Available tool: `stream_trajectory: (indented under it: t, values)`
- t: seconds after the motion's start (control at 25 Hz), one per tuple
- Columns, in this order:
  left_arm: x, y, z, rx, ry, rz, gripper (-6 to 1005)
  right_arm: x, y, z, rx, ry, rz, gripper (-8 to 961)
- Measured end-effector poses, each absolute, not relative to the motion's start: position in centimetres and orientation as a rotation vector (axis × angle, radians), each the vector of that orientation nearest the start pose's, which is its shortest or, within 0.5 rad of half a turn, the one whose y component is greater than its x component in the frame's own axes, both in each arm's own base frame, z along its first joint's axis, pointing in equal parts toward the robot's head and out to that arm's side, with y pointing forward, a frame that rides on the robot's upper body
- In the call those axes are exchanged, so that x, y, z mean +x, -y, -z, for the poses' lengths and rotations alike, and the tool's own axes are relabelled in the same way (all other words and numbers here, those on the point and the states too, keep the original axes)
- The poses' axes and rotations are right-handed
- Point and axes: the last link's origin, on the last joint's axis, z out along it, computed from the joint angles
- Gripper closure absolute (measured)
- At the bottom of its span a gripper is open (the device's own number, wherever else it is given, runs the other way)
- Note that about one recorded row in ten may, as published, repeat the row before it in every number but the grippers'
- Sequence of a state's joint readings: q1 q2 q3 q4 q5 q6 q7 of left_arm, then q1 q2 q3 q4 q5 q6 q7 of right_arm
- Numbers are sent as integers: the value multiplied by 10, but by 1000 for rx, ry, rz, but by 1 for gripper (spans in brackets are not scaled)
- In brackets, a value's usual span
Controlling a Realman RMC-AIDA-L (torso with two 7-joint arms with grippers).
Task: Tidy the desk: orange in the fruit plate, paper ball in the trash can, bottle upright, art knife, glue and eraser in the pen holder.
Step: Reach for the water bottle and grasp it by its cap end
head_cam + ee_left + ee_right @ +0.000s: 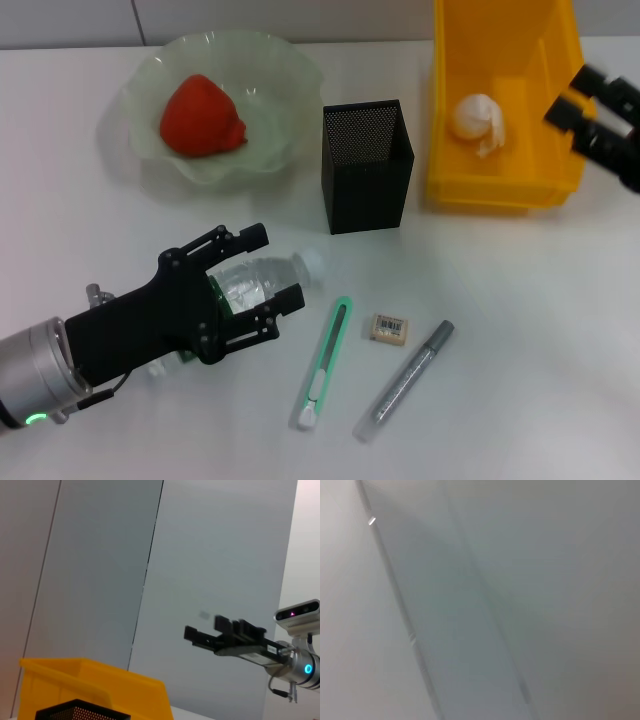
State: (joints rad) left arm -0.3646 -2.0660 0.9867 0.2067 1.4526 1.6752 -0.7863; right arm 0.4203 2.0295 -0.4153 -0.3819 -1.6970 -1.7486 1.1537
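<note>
**Left gripper above the lying bottle**

Nearest, the left gripper (pixel 272 267) spreads its fingers wide above the bottle (pixel 258 282), which lies on its side on the desk (pixel 520 320). Just beside — knife (pixel 325 362), eraser (pixel 389 328), glue (pixel 405 381), all flat. Farther back stand the pen holder (pixel 366 165), the plate (pixel 290 75) holding the orange (pixel 202 116), and the bin (pixel 560 90) with the paper ball (pixel 479 121). The right gripper (pixel 590 100) hangs by the bin; the left wrist view shows it side-on — it is open.

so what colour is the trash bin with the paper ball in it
Yellow trash bin; the head view shows it best.
</note>
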Motion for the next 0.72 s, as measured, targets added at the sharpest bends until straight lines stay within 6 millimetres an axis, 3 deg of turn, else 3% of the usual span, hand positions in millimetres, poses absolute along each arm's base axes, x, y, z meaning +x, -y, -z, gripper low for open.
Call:
stream_trajectory:
  t: [0.28,0.72]
  values:
    - [-279,-247,44,-2536,419,1149,189,287,-286,-31,-2626,-520,-1021,155]
    - [-278,-254,39,-2539,407,1139,190,292,-277,-7,-2884,-398,-696,156]
